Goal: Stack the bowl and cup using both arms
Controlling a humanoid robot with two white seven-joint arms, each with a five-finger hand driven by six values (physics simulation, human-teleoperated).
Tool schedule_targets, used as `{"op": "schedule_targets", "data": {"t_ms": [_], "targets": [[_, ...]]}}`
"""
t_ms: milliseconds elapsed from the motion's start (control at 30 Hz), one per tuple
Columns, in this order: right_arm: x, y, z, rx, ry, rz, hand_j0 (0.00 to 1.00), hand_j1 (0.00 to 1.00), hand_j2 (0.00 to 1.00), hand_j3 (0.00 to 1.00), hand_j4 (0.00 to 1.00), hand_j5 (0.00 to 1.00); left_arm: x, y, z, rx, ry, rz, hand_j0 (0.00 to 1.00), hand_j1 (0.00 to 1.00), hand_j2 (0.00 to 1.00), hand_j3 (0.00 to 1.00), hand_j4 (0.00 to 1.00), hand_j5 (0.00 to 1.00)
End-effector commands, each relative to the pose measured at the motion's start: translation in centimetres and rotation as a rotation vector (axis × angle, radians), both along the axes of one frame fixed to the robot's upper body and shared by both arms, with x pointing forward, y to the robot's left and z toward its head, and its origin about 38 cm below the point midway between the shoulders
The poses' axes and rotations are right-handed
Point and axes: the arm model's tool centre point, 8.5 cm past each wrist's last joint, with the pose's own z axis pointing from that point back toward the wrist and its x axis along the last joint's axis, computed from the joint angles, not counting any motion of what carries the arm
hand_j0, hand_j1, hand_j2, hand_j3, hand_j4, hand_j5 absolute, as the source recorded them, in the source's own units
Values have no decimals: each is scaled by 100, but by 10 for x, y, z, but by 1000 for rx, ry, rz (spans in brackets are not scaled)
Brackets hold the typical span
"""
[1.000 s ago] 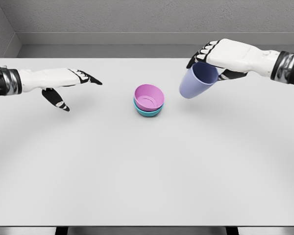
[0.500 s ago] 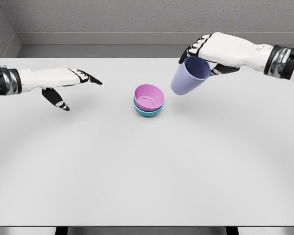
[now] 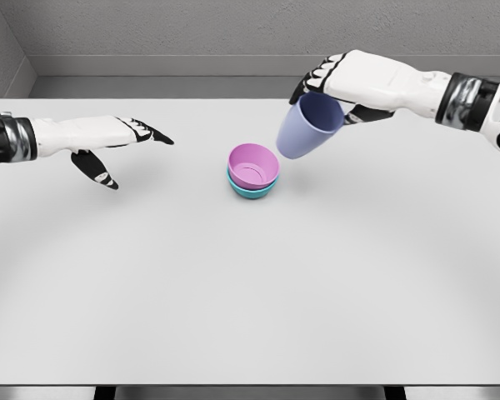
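Holding the lavender cup [image 3: 307, 127] by its upper rim, the right hand [image 3: 350, 79] has its fingers [image 3: 314, 77] curled over the far edge, so the cup hangs below and in front of them, tilted with its mouth turned up toward the palm and its base pointing down toward the bowls. That tilt looks like a consequence of the top-rim grasp (a grip that leaves the base free to drop into something). The cup is in the air, clear of the counter [image 3: 250, 292], just beside and above the right edge of the pink bowl [image 3: 253, 166].

The pink bowl sits nested in a teal bowl [image 3: 252, 190], so the bowl half of the stack appears done and the cup is the remaining piece. The left hand [image 3: 108, 137] hovers well apart from the bowls, fingers [image 3: 146, 130] extended and holding nothing, thumb hanging down; probably it is parked out of the way.

Only a thin crescent of the teal bowl shows beneath the pink one. The right thumb is in view at the right side of the cup's rim, but how firmly the rim is pinched cannot be told.
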Motion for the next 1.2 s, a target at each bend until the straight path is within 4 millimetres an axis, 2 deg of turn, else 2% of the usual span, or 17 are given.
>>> {"op": "schedule_targets", "data": {"t_ms": [0,100,467,667,1033,1167], "targets": [[0,2,1,9,2,4,67,67,67,67,67,67,0,0,1,-7,1,4,100,100,100,100,100,100],[0,4,2,8,-2,9,67,67,67,67,67,67,0,0,1,-7,1,4,100,100,100,100,100,100],[-3,30,-2,1,3,66,67,67,67,67,67,67,0,0,1,-7,1,4,100,100,100,100,100,100],[-14,46,10,-2,-41,122,67,67,67,67,67,67,0,3,1,-3,1,8,100,100,100,100,100,100],[-13,57,1,-2,-16,142,67,67,67,67,67,67,0,4,1,-2,1,9,100,100,100,100,100,100],[-11,55,-3,-3,-5,131,67,67,67,67,67,67,0,4,1,-2,1,9,100,100,100,100,100,100]]}}
